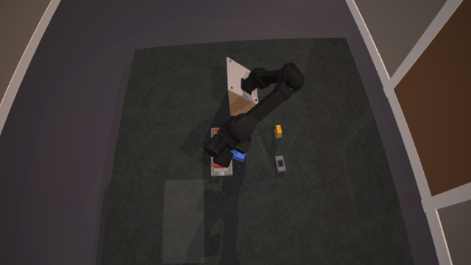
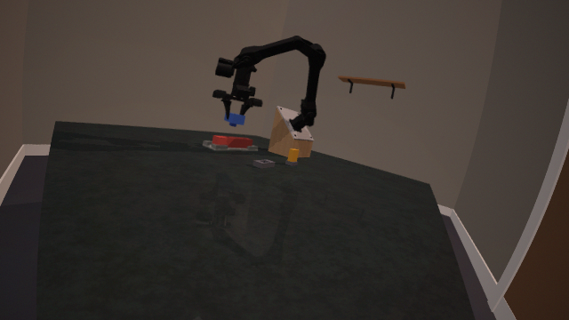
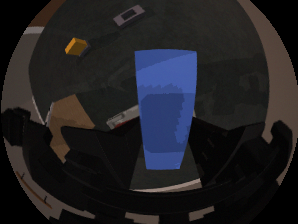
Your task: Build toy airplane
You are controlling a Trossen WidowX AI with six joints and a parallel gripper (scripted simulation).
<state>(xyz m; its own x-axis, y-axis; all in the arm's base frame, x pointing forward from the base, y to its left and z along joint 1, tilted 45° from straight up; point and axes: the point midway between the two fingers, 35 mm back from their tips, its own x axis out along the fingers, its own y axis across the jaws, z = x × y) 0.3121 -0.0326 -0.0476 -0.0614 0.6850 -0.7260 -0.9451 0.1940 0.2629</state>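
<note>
My gripper (image 2: 236, 116) (image 3: 164, 117) is shut on the blue wing (image 1: 239, 156) (image 2: 240, 119) (image 3: 166, 75). It holds the wing in the air above the fuselage, with a gap between them in the exterior view; the wing's small tab points down. The red fuselage (image 1: 218, 165) (image 2: 232, 142) lies lengthwise in the pale grey cradle (image 1: 212, 170) (image 2: 219, 147) (image 3: 122, 117); the arm hides its middle and sockets from above. The yellow tail fin (image 1: 278, 130) (image 2: 292, 155) (image 3: 76, 46) stands upright in a small grey holder (image 2: 291, 163).
A grey block with a rectangular hole (image 1: 280, 169) (image 2: 264, 164) (image 3: 119, 21) lies near the tail fin. The arm's wooden wedge base (image 1: 239, 104) (image 2: 277, 138) (image 3: 75, 112) stands behind the cradle. A wall shelf (image 2: 373, 82) hangs in the background.
</note>
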